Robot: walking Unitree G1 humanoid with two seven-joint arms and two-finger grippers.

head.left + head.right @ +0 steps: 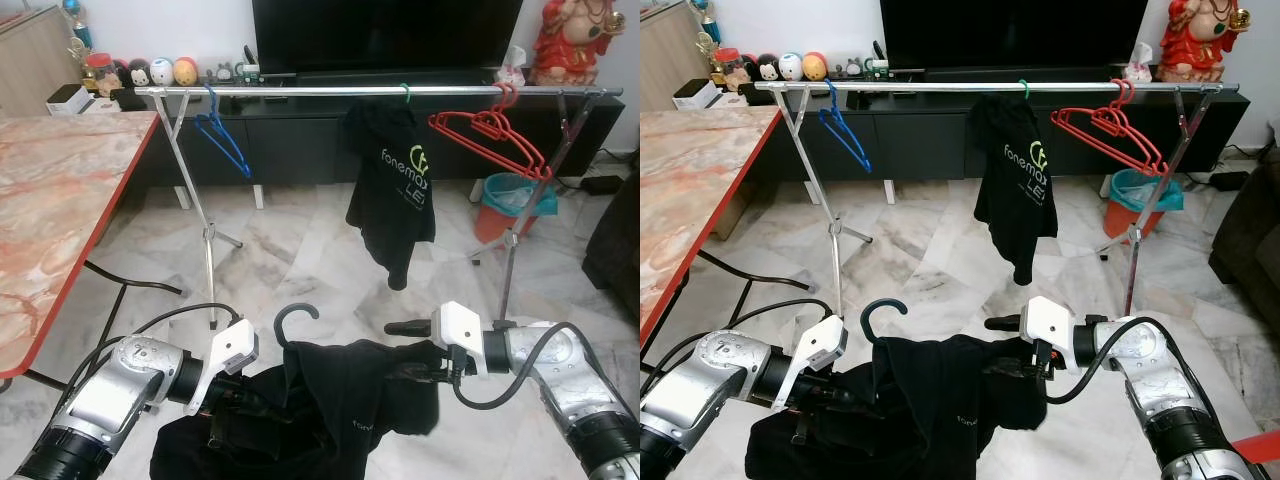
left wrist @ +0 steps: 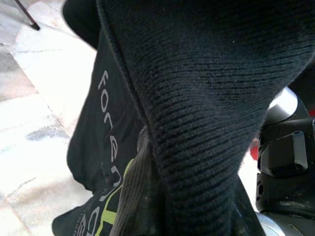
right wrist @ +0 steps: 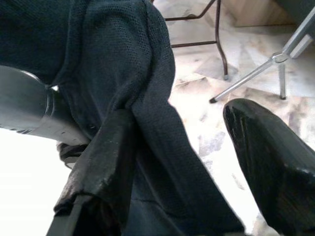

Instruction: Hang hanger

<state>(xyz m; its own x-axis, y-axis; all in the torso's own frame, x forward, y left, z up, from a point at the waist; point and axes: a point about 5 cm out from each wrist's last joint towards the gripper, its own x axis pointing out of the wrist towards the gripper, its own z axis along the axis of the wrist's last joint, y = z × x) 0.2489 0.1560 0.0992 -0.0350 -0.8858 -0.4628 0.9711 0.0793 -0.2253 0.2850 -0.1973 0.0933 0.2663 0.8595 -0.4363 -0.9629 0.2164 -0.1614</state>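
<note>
A black shirt [image 1: 340,400] on a hanger with a dark hook [image 1: 295,312] hangs low in front of me, between my two arms. My left gripper [image 1: 232,398] is sunk into the shirt's left side and shut on it; cloth covers the left wrist view. On the shirt's right side is my right gripper [image 1: 395,350], open: one finger [image 1: 405,327] sticks out above the cloth, the other finger [image 3: 98,167] lies on the cloth. Across the room ahead runs the silver rack rail [image 1: 330,90], well above the hook.
On the rail hang a blue hanger [image 1: 222,140], another black shirt [image 1: 395,190] and red hangers [image 1: 495,135]. A marble-topped table [image 1: 50,200] stands at the left and a dark sofa [image 1: 615,240] at the right. An orange bin [image 1: 505,205] sits behind the rack's right leg.
</note>
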